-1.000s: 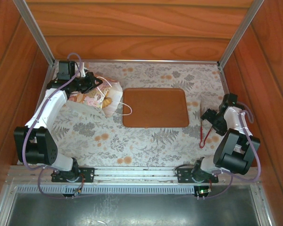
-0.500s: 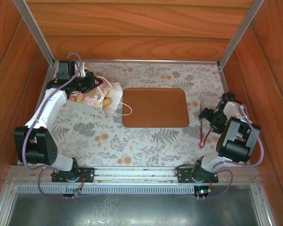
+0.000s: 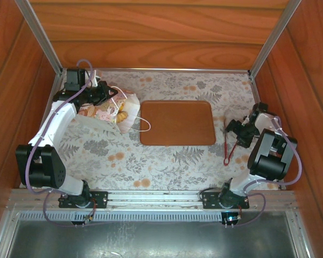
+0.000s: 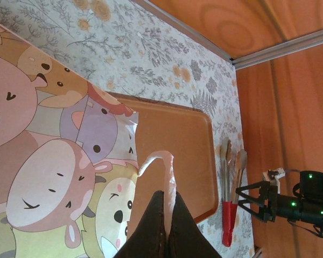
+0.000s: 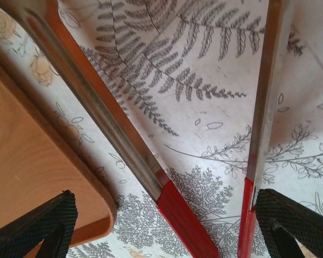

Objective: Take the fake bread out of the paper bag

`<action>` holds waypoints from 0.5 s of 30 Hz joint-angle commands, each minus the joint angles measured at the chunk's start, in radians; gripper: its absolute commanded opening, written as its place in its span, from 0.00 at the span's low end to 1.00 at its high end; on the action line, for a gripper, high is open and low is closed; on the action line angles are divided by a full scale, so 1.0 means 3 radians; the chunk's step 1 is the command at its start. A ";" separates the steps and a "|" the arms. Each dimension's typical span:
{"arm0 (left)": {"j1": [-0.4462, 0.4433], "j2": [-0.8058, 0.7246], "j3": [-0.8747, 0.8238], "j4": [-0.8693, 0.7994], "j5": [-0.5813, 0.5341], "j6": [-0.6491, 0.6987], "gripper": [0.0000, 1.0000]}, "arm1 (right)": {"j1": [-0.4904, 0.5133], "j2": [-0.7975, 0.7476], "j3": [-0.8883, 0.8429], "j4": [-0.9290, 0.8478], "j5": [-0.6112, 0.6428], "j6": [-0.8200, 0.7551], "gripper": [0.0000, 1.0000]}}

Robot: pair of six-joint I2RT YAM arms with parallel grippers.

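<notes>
The paper bag (image 3: 114, 110) lies on its side at the table's back left, mouth toward the tray. Something golden, likely fake bread (image 3: 120, 114), shows at its mouth. My left gripper (image 3: 105, 95) is shut on the bag's white cord handle (image 4: 171, 169), pinched between the black fingers (image 4: 151, 226); the bag's cartoon-animal side (image 4: 54, 161) lies beside them. My right gripper (image 3: 236, 130) is open and straddles red-handled metal tongs (image 3: 227, 145). In the right wrist view its gripper (image 5: 167, 220) has both tong arms (image 5: 113, 129) between the pads, the right pad (image 5: 296, 220) touching one arm.
A flat brown tray (image 3: 176, 122) lies in the middle of the floral tablecloth, and its corner (image 5: 32, 177) sits just left of the tongs. Wooden walls close in the back and both sides.
My right gripper has moved left and down over the tongs, its jaws narrowing slightly, and the tongs have shifted a little left. The left gripper and bag have stayed put.
</notes>
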 commanded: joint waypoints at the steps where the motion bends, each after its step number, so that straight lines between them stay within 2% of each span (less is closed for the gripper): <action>1: -0.0008 -0.0027 0.0083 0.0105 0.0075 -0.0020 0.00 | 0.0081 0.0047 0.0118 -0.0166 0.0174 -0.0089 0.91; 8: -0.0008 -0.0006 0.0097 0.0162 0.0107 -0.0020 0.00 | 0.0270 0.0190 0.0267 -0.0586 0.0648 -0.0114 0.92; 15: -0.0005 0.0019 0.0129 0.0167 0.0139 -0.0028 0.00 | 0.0333 0.0470 0.0344 -0.0741 0.0603 -0.0151 0.91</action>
